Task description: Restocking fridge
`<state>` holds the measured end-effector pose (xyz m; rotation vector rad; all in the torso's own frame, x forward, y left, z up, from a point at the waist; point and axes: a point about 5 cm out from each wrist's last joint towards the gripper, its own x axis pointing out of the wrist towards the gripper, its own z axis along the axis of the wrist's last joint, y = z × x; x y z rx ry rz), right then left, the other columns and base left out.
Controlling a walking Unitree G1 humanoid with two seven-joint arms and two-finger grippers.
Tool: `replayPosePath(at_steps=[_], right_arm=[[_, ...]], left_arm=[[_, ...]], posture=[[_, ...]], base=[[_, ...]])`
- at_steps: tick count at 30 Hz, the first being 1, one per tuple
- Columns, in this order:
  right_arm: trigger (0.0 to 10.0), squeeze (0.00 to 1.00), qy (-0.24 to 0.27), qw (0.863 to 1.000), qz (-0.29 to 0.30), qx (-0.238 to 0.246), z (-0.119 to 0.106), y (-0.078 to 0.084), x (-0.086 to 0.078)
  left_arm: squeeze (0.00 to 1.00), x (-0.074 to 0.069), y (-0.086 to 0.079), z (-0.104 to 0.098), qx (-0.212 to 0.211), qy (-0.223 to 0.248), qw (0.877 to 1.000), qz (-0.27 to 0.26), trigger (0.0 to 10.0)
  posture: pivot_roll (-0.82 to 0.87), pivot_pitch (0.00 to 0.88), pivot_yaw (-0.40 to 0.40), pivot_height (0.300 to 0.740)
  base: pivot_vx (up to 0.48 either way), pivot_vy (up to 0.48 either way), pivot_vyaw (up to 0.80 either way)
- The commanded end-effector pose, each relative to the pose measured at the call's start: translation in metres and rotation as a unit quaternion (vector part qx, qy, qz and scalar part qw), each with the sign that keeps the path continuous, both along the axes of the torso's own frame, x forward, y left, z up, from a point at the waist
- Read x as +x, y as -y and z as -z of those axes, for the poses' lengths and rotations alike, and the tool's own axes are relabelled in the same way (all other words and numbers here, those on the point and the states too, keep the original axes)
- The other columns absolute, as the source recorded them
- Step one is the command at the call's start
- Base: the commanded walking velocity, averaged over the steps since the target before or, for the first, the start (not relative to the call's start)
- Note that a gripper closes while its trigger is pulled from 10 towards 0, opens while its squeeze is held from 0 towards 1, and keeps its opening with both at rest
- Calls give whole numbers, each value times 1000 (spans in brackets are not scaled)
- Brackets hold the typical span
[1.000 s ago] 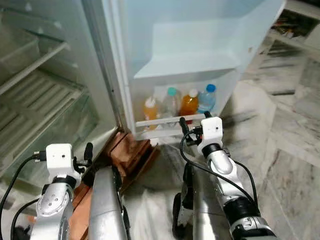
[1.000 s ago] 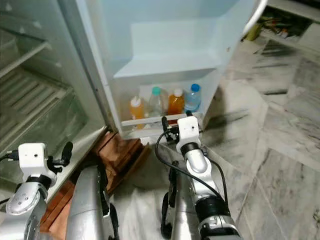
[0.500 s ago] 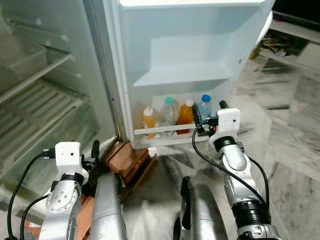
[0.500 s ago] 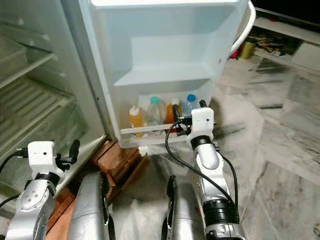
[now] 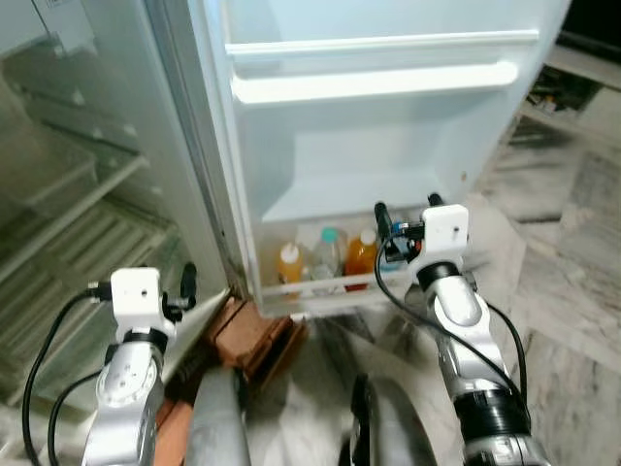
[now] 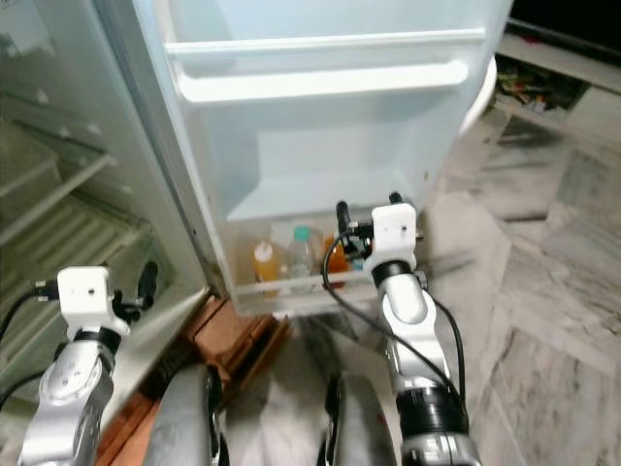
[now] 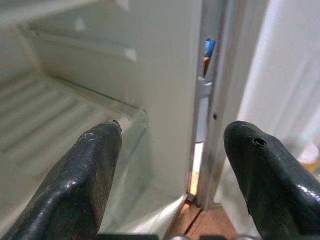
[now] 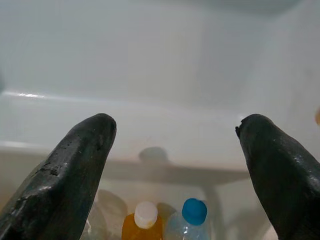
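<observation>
The fridge door (image 5: 388,116) stands open, its bottom shelf holding orange bottles (image 5: 290,264) and clear bottles (image 5: 330,254) behind a white rail (image 5: 320,287). The right gripper (image 5: 406,216), fingers spread wide and empty, hovers before that shelf. The left gripper (image 7: 170,165), also wide and empty, points at the fridge body's edge near wire shelves (image 5: 68,243). Reddish wooden blocks (image 5: 254,335) lie on the marble floor (image 5: 572,291).

The bottom door shelf (image 5: 320,291) of the open fridge door carries a row of bottles behind its white rail: an orange bottle with a white cap (image 5: 289,267), a clear bottle with a teal cap (image 5: 330,254) and an orange juice bottle (image 5: 362,257), side by side. The door shelf above (image 5: 330,199) is bare. Under the fridge, reddish bricks (image 5: 254,335) lie on the marble floor (image 5: 572,291).
</observation>
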<state>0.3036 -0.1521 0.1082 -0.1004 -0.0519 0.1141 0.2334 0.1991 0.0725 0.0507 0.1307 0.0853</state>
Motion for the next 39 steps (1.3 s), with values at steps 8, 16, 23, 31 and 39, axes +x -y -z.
replayPosePath(at_steps=[8,16,23,31,39], right_arm=[[10000,0,-41,999,30,8,10,12,-3],[10000,0,-81,996,23,35,23,10,-11],[10000,0,-127,990,-54,21,34,-3,-17],[10000,0,-173,982,-76,14,44,-8,-19],[10000,0,-153,985,-78,-28,39,-13,-15]], left_arm=[[0,6,1,0,14,-2,1000,9,10000],[0,4,-2,3,27,-10,999,15,10000],[0,1,0,7,30,-30,999,5,10000],[0,2,0,6,47,-26,998,14,10000],[0,4,0,6,49,-27,998,17,10000]], posture=[[124,6,-49,740],[117,18,-44,740],[117,31,-44,740],[121,29,-45,740],[122,27,-43,740]], base=[[0,0,0],[0,0,0],[-36,0,0],[-222,-262,0],[-245,-327,0]])
